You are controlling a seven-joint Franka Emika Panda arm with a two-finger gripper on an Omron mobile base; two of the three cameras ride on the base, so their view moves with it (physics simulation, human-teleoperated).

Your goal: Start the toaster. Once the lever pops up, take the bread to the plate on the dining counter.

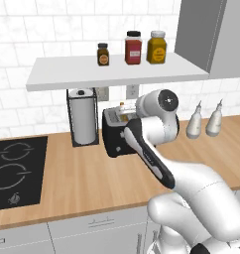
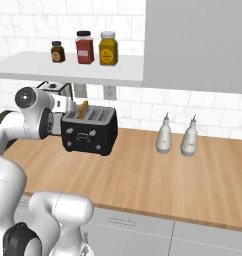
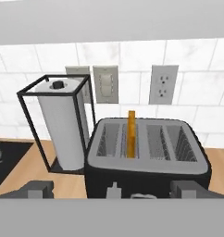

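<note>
A light-wood counter ran beneath white wall tiles. From left: black hob, wire-framed paper-towel roll, boxy black toaster holding an upright golden bread slice, two white bottles. The gripper stood wide apart, empty, before the toaster.

I see a black toaster with a grey slotted top, an orange-tan bread slice, a white paper-towel roll in a black wire frame, a light-wood counter, white marbled wall tiles, and red, yellow and brown jars.
</note>
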